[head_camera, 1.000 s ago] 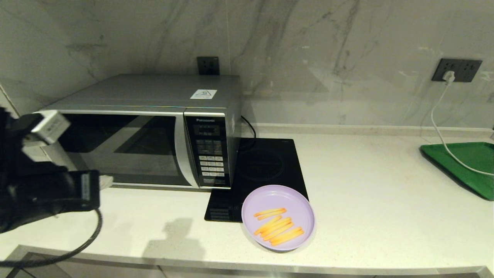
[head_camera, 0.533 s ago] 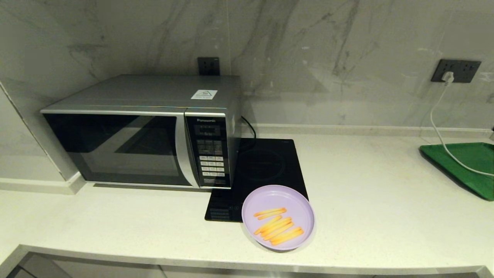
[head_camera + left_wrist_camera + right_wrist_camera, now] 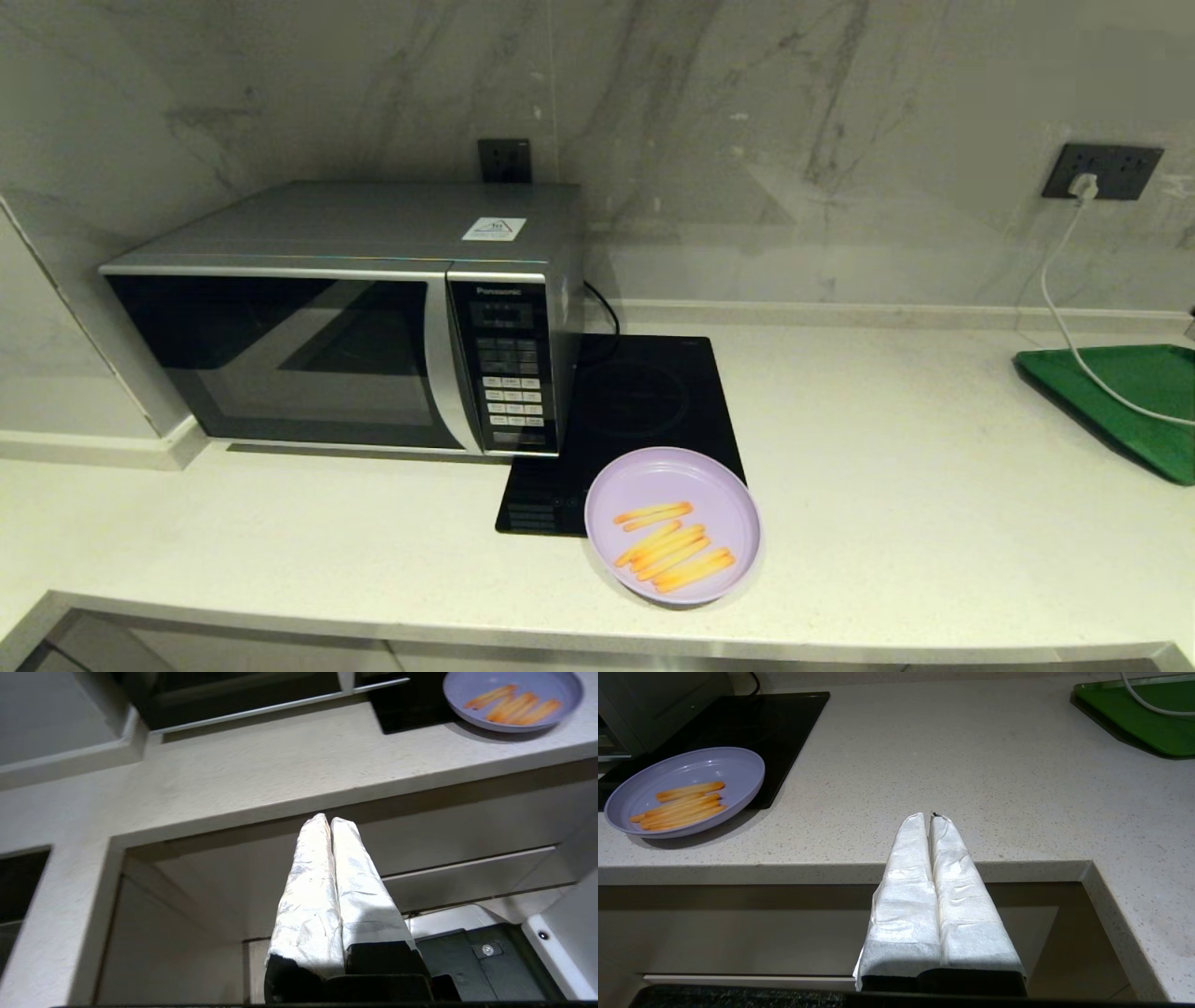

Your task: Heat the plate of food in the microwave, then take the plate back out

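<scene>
On the pale speckled stone tabletop, the round pale lilac plastic plate of thin orange-yellow fries sits near the front edge, its far rim overlapping the front corner of the flat black glass hob. Just beside the hob, to its left in the head view, stands the large silver-grey microwave with its dark glass door shut. With the plate out in the open and the door closed, the task looks finished, or else not yet begun; the pictures alone cannot settle which. Well apart on the far right lies a green rectangular tray with a white cable trailing over it from a wall socket. Both arms are held in front of and above the tabletop's edge, a parked pose that keeps them clear of the plate and the door. The left hand has its white-wrapped fingers pressed together with nothing between them, pointing forward and slightly down from above the tabletop's height. The right hand is likewise pressed together and empty, aimed across the tabletop with the plate off to one side. A second ago the left arm filled the left edge of the head view in front of the microwave; it has since moved out of that view, while plate, microwave and tray lie unchanged.
</scene>
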